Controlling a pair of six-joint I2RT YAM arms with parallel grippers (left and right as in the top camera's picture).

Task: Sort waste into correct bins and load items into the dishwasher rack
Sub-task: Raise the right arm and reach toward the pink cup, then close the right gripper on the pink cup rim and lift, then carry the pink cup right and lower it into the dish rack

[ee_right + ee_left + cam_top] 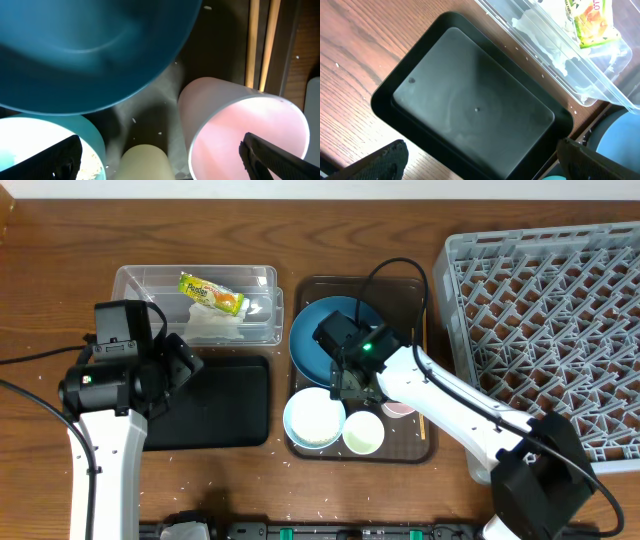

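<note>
In the right wrist view the right gripper (167,162) is nearest, its two dark fingertips (55,160) at the bottom corners, spread wide and holding nothing. Between them, at 6 o'clock, the cream outer wall of a small bowl (142,162) rises just under the gap. At 4 o'clock the pink-lined cup (245,130) lies under the right-hand finger, which is over its mouth. At 8 o'clock is the white bowl (30,150) with rice inside, beside the left-hand finger. A few loose rice grains (133,119) lie on the brown tray (150,115) between these dishes. Farther off, from 9 to 12 o'clock, the blue plate (90,50) overhangs the tray, and the chopsticks (262,40) lie at 1 o'clock along the tray's edge.

In the left wrist view the left gripper (487,165) is also fully spread and empty, its fingers over the near edge of the black tub (470,100). Beyond it, at 1 o'clock, the clear tub (560,60) holds the snack wrapper (590,20) and the white tissue (530,25).

From overhead, the grey dishwasher rack (540,290) stands at 3 o'clock of the tray, well apart from both grippers, on the wooden table (60,240).
</note>
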